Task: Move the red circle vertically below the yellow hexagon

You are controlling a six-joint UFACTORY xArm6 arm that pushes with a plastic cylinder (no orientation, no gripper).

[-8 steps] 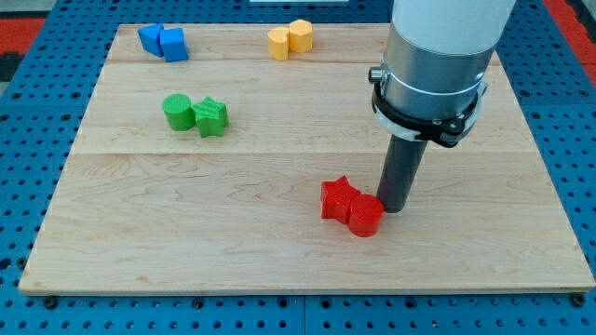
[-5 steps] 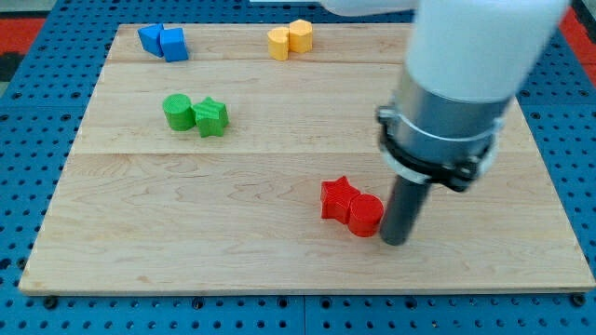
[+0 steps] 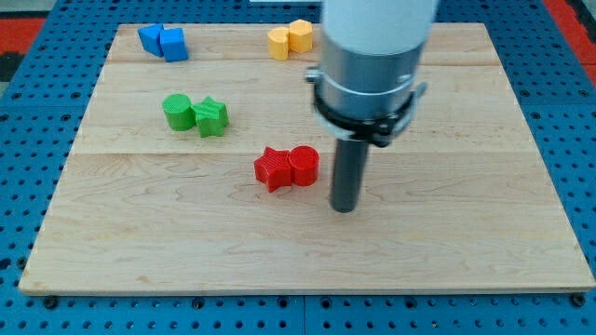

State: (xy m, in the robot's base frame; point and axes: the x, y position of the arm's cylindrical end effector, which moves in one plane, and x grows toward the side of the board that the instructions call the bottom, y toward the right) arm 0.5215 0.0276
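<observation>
The red circle (image 3: 304,166) lies near the board's middle, touching a red star (image 3: 273,168) on its left. My tip (image 3: 345,208) rests on the board just right of and below the red circle, a small gap apart. The yellow hexagon (image 3: 300,35) sits at the view's top, touching a second yellow block (image 3: 279,43) on its left. The red circle lies well below the hexagon, at almost the same left-right position.
Two blue blocks (image 3: 163,42) sit at the top left. A green circle (image 3: 178,112) and green star (image 3: 211,117) sit together at the left. The wooden board (image 3: 484,233) lies on a blue pegboard. The arm's wide body hides part of the upper board.
The red circle and red star have slid up and to the left together. My tip has moved left with them, from the circle's lower right.
</observation>
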